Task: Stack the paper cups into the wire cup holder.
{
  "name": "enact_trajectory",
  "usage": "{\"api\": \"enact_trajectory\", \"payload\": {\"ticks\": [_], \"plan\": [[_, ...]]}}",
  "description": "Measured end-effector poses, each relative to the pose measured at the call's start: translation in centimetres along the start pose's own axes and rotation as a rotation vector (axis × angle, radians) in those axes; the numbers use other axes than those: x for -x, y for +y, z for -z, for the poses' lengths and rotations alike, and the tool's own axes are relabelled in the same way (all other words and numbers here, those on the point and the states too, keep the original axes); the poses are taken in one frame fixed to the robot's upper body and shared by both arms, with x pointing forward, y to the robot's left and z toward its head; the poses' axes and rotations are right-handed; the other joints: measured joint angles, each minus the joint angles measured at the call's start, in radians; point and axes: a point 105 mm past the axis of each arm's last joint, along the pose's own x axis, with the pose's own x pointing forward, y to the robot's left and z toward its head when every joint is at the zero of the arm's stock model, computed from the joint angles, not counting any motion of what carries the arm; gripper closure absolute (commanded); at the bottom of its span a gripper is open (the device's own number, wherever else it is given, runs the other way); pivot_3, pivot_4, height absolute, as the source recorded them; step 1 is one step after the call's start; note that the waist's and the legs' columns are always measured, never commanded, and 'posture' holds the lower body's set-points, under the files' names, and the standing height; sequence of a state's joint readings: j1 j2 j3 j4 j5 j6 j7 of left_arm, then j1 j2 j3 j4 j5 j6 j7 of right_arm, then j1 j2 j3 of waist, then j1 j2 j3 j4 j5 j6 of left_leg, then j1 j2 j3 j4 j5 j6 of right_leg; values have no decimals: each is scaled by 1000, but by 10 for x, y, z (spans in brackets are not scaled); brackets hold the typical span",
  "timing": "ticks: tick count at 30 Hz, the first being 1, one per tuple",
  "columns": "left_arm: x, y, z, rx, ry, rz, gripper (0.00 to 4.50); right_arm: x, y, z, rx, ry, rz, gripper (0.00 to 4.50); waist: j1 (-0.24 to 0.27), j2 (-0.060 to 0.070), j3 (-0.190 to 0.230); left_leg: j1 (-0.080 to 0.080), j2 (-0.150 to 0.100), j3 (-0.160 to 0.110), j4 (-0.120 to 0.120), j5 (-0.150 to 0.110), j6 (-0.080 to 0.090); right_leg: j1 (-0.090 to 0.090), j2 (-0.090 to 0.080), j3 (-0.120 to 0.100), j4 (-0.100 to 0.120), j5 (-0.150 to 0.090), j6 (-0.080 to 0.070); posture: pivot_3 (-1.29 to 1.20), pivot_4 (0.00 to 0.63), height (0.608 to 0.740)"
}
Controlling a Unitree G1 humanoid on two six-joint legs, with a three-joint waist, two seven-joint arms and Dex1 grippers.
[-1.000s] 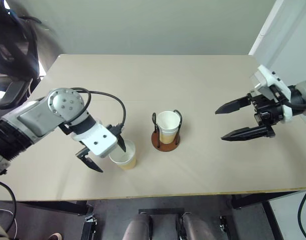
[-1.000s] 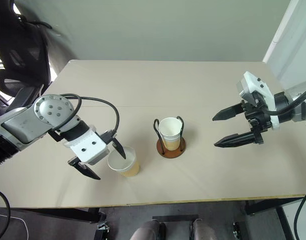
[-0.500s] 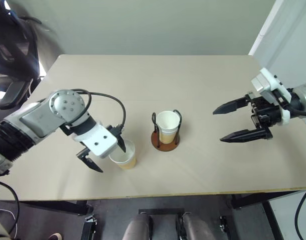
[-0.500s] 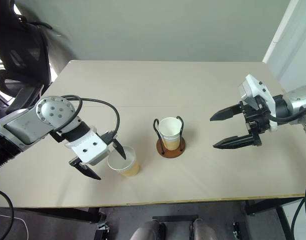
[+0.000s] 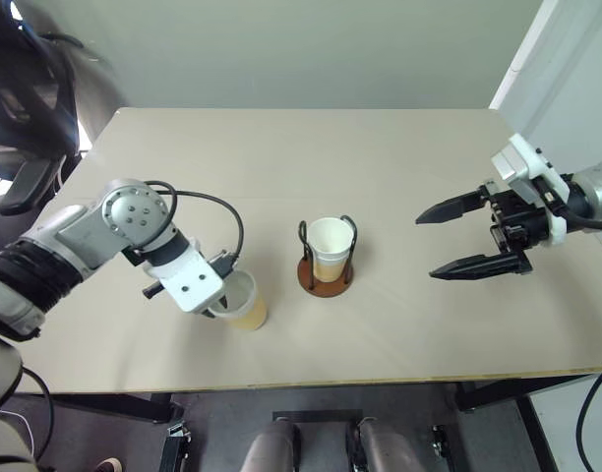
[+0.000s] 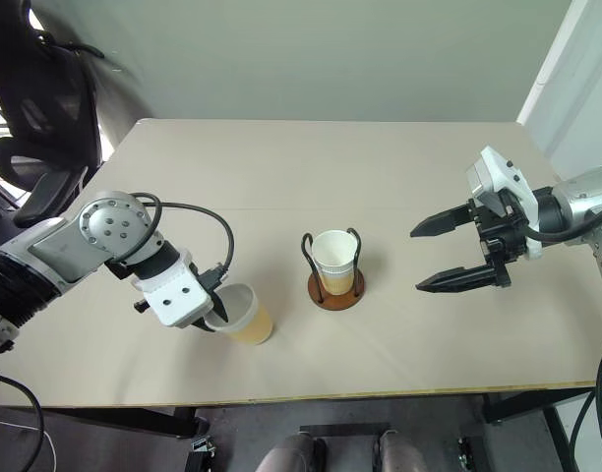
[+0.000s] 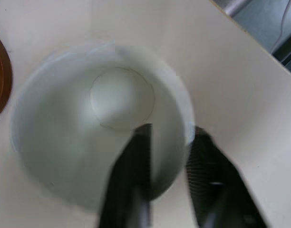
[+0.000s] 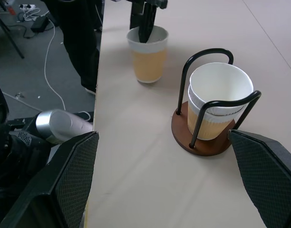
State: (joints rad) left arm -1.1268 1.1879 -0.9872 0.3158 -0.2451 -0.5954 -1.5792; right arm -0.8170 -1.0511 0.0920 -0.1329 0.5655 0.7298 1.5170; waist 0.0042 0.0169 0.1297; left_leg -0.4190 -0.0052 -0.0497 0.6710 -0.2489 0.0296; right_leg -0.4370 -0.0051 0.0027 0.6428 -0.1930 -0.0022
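One paper cup (image 5: pixel 246 308) stands upright on the table, left of the wire cup holder (image 5: pixel 325 279). My left gripper (image 5: pixel 222 296) points down and is shut on this cup's rim. In the left wrist view one finger (image 7: pixel 138 161) is inside the cup (image 7: pixel 83 123) and the other (image 7: pixel 207 166) is outside the wall. The holder's brown base and black wire loops (image 8: pixel 206 107) hold two nested paper cups (image 8: pixel 220 90). My right gripper (image 5: pixel 426 247) hovers open above the table, well right of the holder, with nothing between its fingers.
The beige table (image 5: pixel 301 157) has bare surface behind the holder and between holder and right gripper. Its front edge (image 5: pixel 311 383) runs close below the held cup. A black office chair (image 5: pixel 26 88) stands off the far left corner.
My left gripper, open around the loose cup's rim before, has sunk a little and shut on it. The right gripper stays open in much the same place.
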Motion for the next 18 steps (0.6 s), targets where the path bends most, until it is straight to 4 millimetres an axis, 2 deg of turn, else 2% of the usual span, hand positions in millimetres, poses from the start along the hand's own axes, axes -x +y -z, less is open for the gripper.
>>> {"api": "enact_trajectory", "payload": {"ticks": [10,18], "plan": [[8,23,6,19,-13,-108,4474,0,1,2,-5,5,-3,0,1,0,0,0,0,0,0,0,0,0,0,0,1,0,0,0,150,740],[49,59,28,87,98,-265,4474,1,2,3,-9,13,-6,0,3,0,0,-1,0,0,1,-1,1,0,0,0,0,0,0,0,150,740]]}}
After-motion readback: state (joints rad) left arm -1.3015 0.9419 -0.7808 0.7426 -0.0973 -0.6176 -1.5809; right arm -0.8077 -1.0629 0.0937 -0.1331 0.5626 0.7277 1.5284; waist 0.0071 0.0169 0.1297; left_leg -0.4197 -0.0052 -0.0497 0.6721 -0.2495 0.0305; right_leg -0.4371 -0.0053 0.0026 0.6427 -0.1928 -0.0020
